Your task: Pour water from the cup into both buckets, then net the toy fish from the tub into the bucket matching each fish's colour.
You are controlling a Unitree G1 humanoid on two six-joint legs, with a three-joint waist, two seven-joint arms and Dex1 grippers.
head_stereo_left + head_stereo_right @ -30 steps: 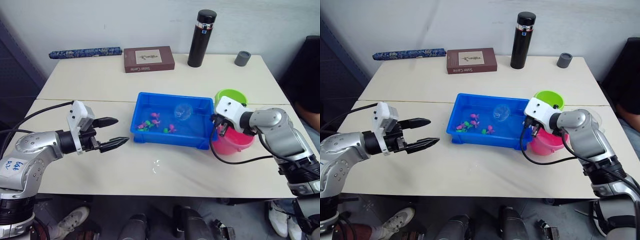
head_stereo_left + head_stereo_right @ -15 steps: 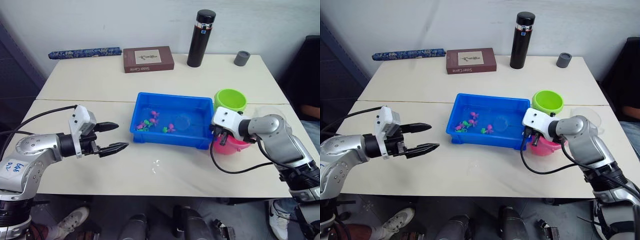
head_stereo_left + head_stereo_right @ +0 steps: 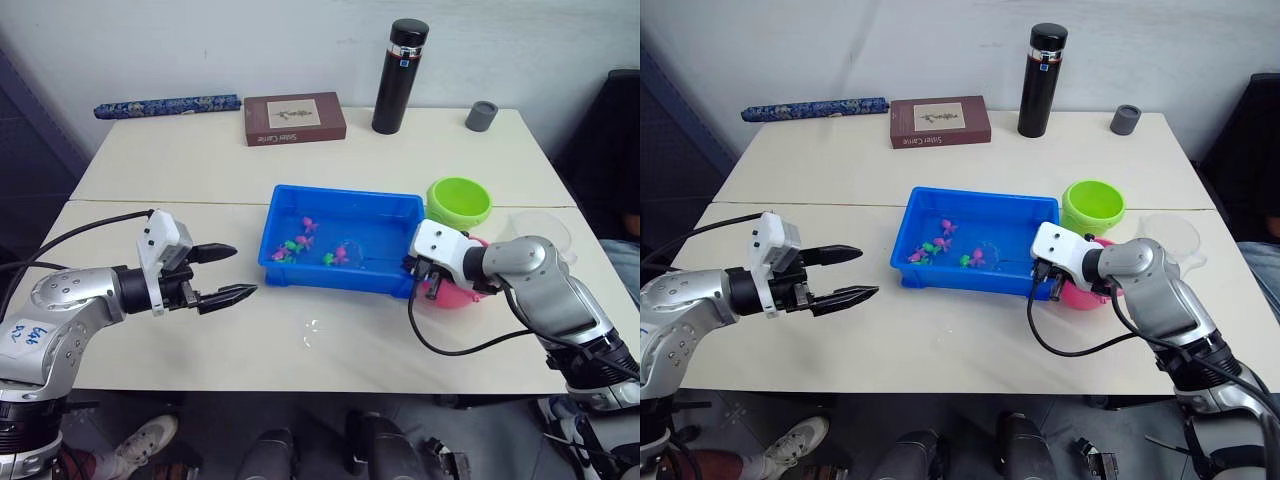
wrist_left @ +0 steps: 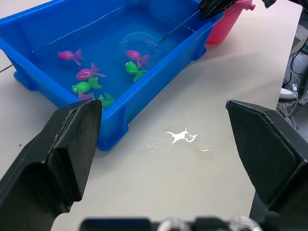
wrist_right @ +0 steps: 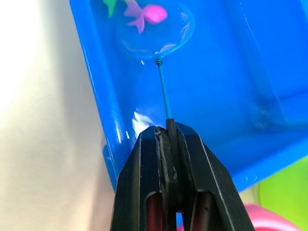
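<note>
Your right hand (image 5: pixel 168 126) pinches the net (image 5: pixel 155 25) stick; the hoop lies straight ahead, over a pink fish (image 5: pixel 147 13), mid-tub (image 3: pixel 385 205). Left hand (image 3: pixel 222 272) spread, farther off.

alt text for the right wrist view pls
The right gripper, shut on the net's thin handle, reaches its hoop into the blue tub around a pink toy fish. The pink bucket sits nearby.

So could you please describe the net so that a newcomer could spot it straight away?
Find the blue tub mid-table. The right tool grips a thin stick over its near right rim; at the stick's far end is the net, a round meshed hoop lying among the fish.
</note>
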